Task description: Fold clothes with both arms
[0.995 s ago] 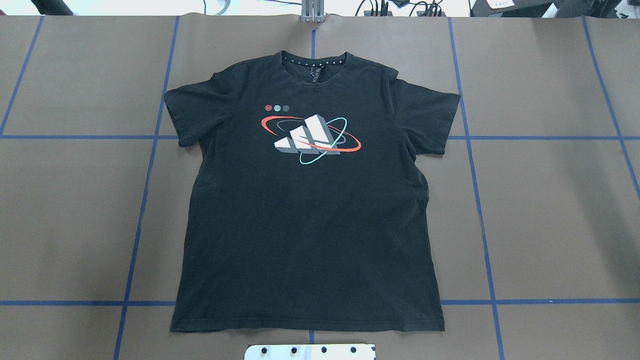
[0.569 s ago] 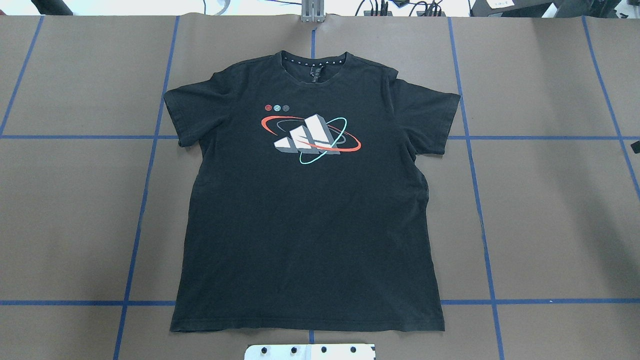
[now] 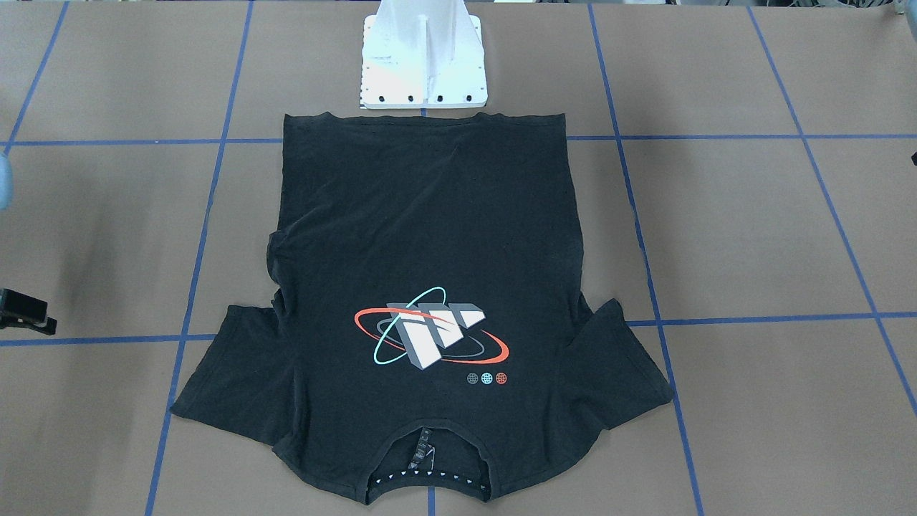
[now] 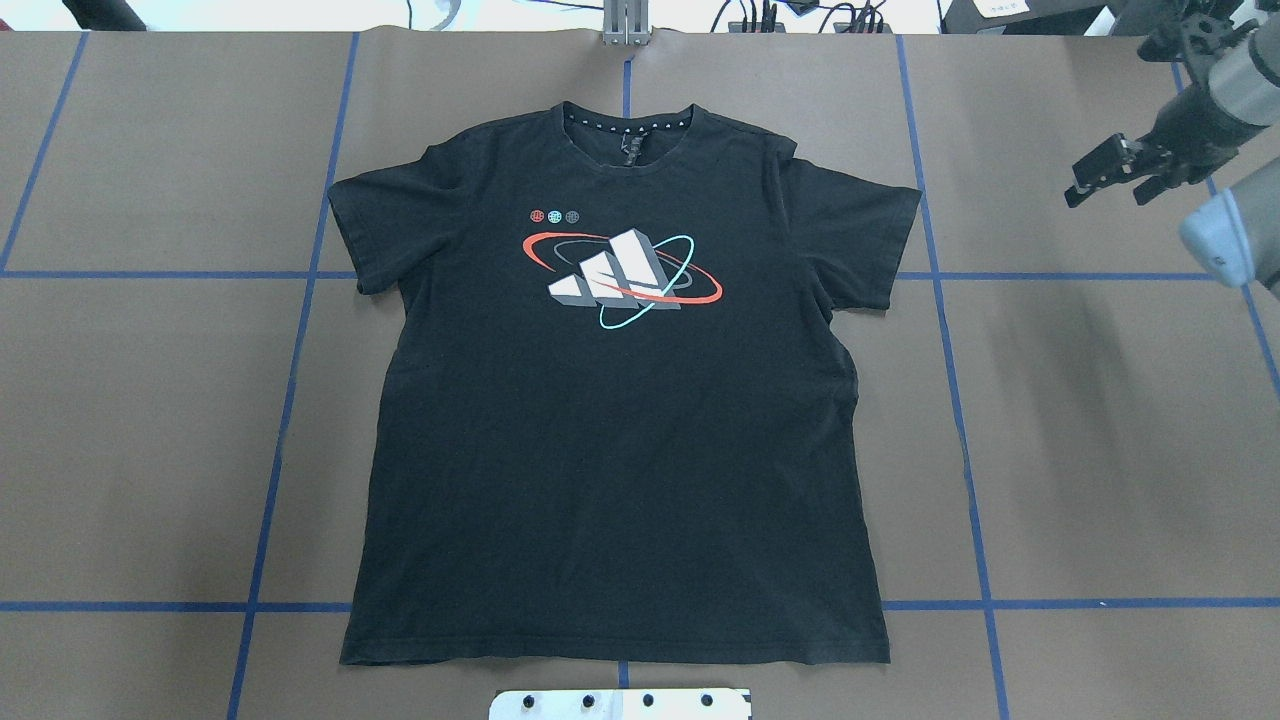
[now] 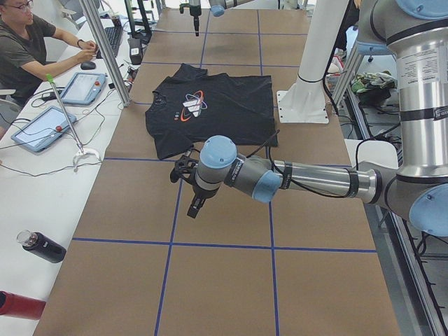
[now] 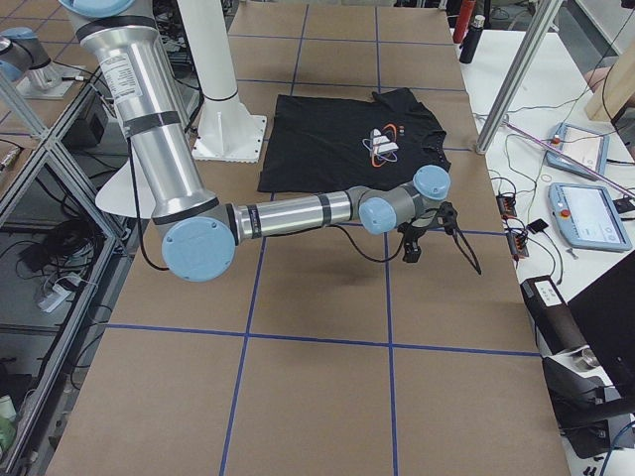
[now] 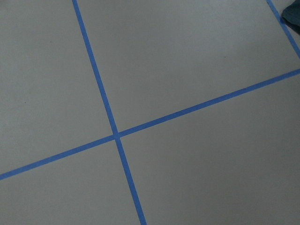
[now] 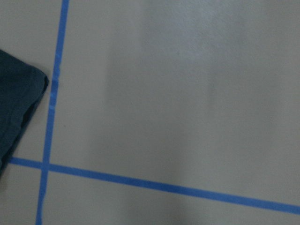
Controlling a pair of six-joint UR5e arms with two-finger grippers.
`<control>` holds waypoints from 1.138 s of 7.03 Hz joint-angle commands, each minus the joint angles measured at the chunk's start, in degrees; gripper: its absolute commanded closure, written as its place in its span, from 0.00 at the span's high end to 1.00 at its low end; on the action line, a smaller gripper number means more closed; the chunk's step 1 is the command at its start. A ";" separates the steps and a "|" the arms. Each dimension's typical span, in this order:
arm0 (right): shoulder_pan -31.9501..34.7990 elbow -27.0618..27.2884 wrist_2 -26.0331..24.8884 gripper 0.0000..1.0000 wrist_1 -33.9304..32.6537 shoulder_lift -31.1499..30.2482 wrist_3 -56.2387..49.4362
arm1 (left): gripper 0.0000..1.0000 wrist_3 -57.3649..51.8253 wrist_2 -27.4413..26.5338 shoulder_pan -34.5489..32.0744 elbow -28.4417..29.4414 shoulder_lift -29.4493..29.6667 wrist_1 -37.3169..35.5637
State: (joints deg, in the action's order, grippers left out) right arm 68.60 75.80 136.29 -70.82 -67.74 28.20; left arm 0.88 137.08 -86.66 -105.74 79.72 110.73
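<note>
The T-shirt (image 4: pixel 620 450) lay flat on the surface (image 4: pixel 1100 420), well apart from the empty, spread right hand (image 4: pixel 1108 185); the left hand was open and empty too.

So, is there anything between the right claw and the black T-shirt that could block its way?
Nothing visible does. Between the right claw and the T-shirt there is only the table, brown paper with blue tape lines. The shirt lies flat, graphic side up.
</note>
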 commanded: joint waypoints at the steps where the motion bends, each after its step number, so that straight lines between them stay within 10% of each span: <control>1: -4.24 -7.40 -3.72 0.99 10.32 6.54 10.44 | 1.00 0.09 0.47 0.00 -0.95 0.00 0.01; 8: -10.68 -14.61 -16.22 0.94 22.04 10.50 11.00 | 1.00 0.09 0.38 0.00 -1.84 0.00 0.01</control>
State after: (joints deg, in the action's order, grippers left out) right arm 58.31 63.24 120.80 -49.12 -58.76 39.07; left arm 0.97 137.46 -86.66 -107.54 79.72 110.74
